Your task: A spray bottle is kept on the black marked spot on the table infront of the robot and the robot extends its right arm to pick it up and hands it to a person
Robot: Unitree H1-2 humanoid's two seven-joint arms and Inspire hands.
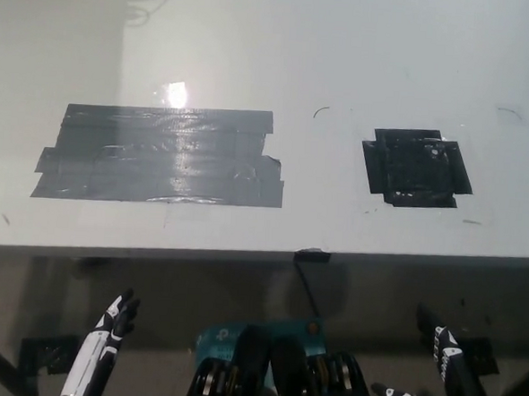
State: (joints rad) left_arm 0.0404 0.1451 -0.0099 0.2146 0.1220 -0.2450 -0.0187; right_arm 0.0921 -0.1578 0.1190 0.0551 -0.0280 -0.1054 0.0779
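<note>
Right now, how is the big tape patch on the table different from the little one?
The big tape patch is a wide grey rectangle made of long strips, while the little tape patch is close to square and much blacker. The big one lies toward the robot's left and shines where light hits it; the little one lies toward its right and looks duller. Both are stuck flat on the white table, and nothing stands on either.

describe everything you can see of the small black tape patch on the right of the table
The small black tape patch is a rough square built from overlapping strips of glossy black tape, its edges stepped and uneven. It lies flat on the white table, right of the larger grey tape patch, near the front edge. A few light specks show on it. Nothing stands on it or touches it.
</note>
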